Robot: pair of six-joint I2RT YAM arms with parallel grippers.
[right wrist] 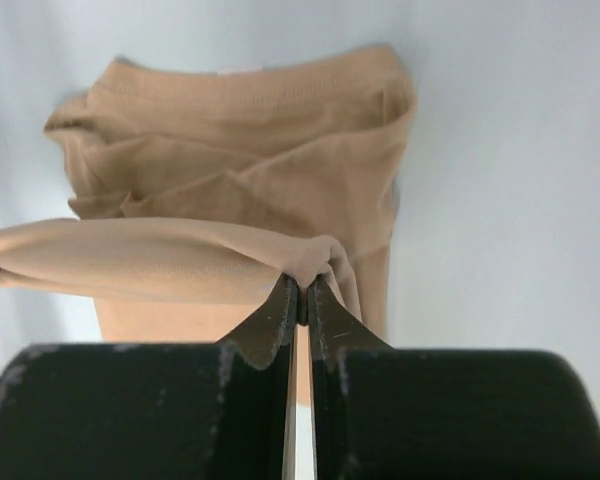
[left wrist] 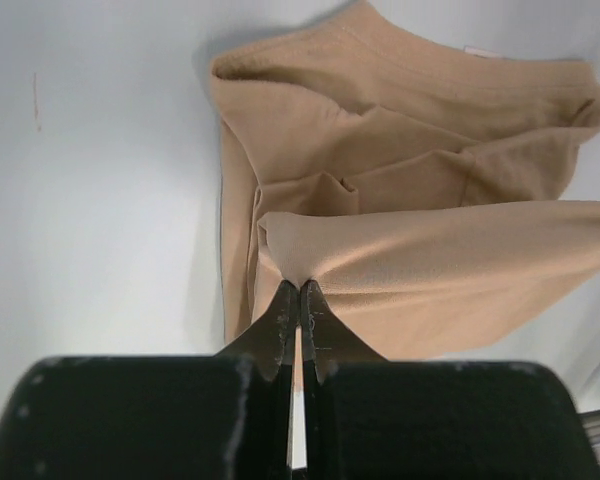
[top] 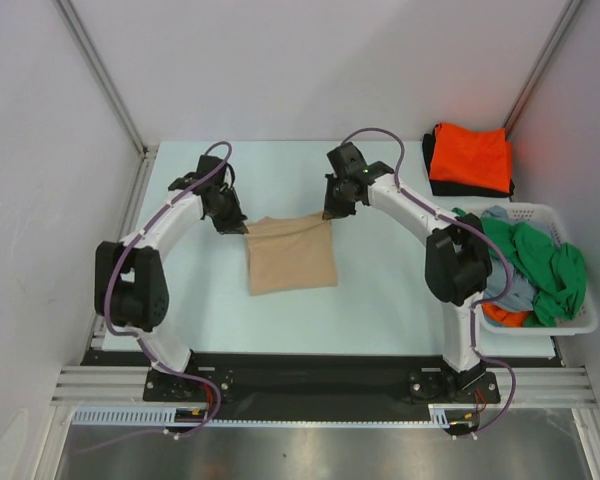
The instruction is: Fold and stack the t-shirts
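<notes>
tan t-shirt (top: 291,255), corners clenched in left pincer (left wrist: 299,292), right pincer (right wrist: 301,290), grip clear wrist-side only

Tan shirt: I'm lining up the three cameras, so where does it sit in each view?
Top external: tan shirt at centre, between left gripper and right gripper.
Left wrist: upper right half, corner pinched at bottom centre.
Right wrist: upper left and centre, corner pinched at bottom centre.
Shared landmark: the raised edge stretched between the grippers.
</notes>
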